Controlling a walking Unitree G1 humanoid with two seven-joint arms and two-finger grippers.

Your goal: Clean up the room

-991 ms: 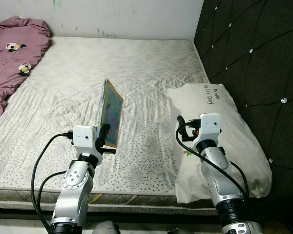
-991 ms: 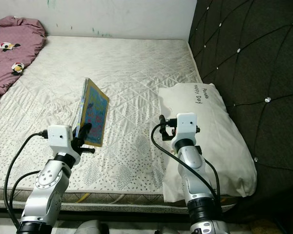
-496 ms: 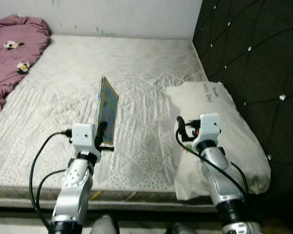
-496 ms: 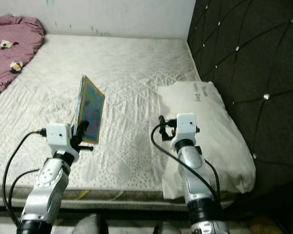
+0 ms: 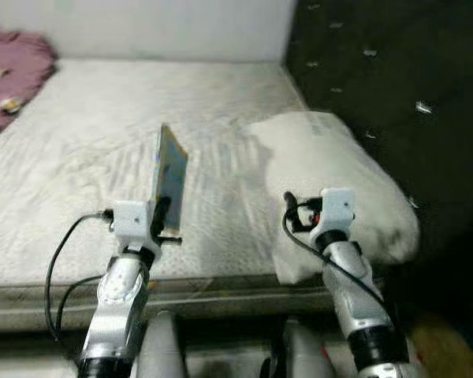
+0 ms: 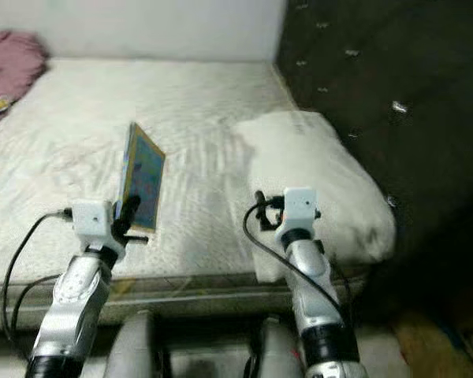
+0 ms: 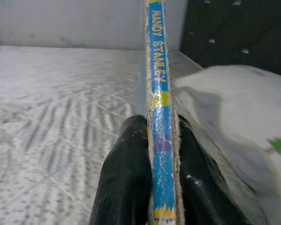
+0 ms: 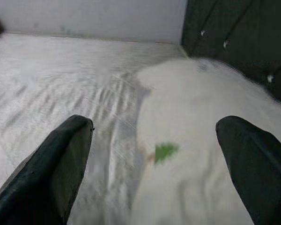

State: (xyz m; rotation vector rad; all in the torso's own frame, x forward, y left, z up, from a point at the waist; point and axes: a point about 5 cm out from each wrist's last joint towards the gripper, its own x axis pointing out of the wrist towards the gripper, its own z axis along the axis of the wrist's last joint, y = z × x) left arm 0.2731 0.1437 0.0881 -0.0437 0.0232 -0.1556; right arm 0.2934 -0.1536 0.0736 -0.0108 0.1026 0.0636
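Book [image 7: 160, 93] — spine reads "MANDY STANLEY" — clamped upright in left end effector [image 7: 153, 154], frame centre; right end effector [image 8: 154, 154] spread wide, empty.

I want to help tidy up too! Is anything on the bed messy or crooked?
The white pillow lies by the dark headboard and hangs over the mattress edge. A pink blanket is bunched at the far corner. The left pincer holds a book upright above the bed.

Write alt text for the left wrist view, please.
Two black fingers of the left gripper pinch a thin book by its blue spine, held upright over a white mattress. A white pillow lies beyond.
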